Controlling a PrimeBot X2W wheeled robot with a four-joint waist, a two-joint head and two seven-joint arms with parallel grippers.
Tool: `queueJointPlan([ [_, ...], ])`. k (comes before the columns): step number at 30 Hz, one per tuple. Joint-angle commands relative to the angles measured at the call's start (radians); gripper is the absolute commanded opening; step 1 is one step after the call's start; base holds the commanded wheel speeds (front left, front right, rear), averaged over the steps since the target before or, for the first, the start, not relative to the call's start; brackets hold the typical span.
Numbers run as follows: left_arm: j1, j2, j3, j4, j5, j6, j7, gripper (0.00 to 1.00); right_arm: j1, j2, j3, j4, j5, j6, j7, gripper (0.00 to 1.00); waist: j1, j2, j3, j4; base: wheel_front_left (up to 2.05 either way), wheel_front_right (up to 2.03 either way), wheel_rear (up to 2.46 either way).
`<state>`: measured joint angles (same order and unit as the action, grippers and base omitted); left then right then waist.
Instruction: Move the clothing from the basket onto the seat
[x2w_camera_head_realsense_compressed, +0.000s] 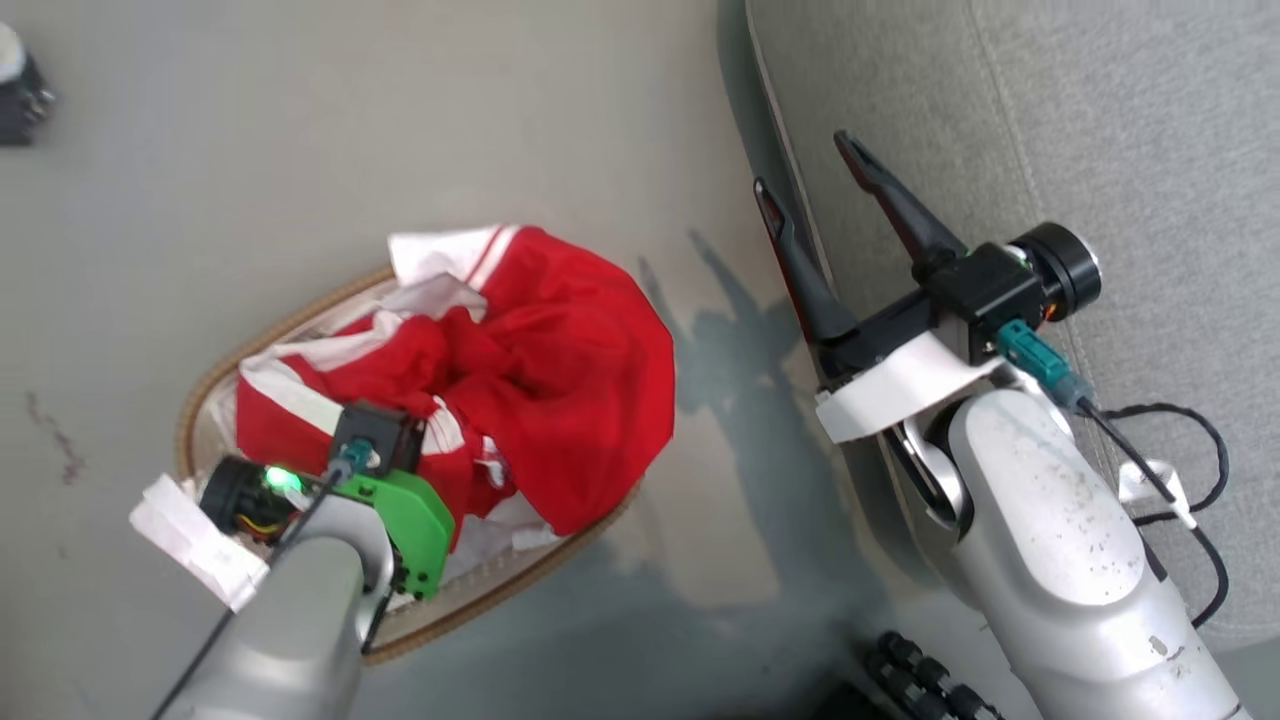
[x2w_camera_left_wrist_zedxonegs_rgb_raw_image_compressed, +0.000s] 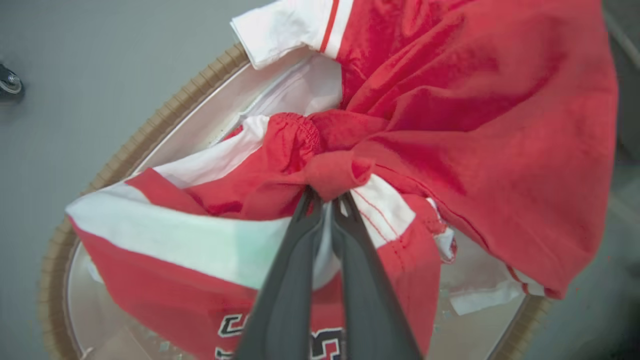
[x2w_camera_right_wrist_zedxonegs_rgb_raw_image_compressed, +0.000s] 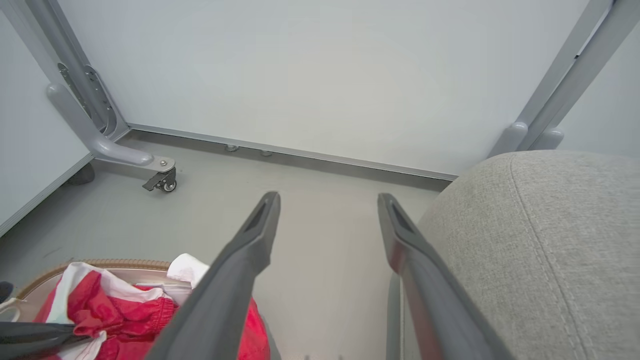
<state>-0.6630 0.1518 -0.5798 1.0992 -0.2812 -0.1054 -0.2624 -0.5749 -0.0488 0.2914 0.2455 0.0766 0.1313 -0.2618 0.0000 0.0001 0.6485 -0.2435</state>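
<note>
Overhead, 2 wrist views, shared basket (x2w_camera_left_wrist_zedxonegs_rgb_raw_image_compressed: 52, 280)

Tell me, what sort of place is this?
Probably a test room staged as a living space: white partition panels on a wheeled metal frame, a grey sofa seat and a laundry basket.

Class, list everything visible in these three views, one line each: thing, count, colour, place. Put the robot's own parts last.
Crumpled red-and-white striped fabric clothing: one heap, garment number unclear; red, white; in the basket, draped over its rim.
Oval white plastic basket with brown woven rim: one; white, brown; on the floor.
Large grey fabric-upholstered seat: one; grey; right of the basket.
Smooth grey floor: one; grey; under everything.
Pale wall panels with grey metal frame: several; pale grey; beyond the floor.
Small black caster wheel: one; black; on the frame's foot.
Left gripper: one; dark fingers; shut on the clothing.
Right gripper: one; dark fingers; open, beside the seat's edge.
</note>
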Motion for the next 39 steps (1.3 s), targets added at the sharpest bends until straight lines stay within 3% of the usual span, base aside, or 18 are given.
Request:
queueJointPlan([
  [1,0.03,-0.006,0.012,-0.025,-0.007,0.007,-0.003,0.0,0.027,-0.005,-0.006,0.01,-0.008,-0.001,-0.005,1.0,0.0,-0.0001,-0.13,0.068,0.0,0.0,0.0],
  [18,0.267,-0.056,0.166,-0.328,0.01,0.002,-0.002,0.0,0.195,-0.005,-0.022,0.083,-0.018,-0.001,-0.005,1.0,0.0,-0.0001,-0.435,0.158,0.0,0.0,0.0],
  [39,0.316,-0.098,0.279,-0.699,0.025,-0.019,-0.002,0.0,0.351,-0.023,0.031,0.109,0.018,-0.001,-0.005,1.0,0.0,-0.0001,-0.623,0.17,0.0,0.0,0.0],
])
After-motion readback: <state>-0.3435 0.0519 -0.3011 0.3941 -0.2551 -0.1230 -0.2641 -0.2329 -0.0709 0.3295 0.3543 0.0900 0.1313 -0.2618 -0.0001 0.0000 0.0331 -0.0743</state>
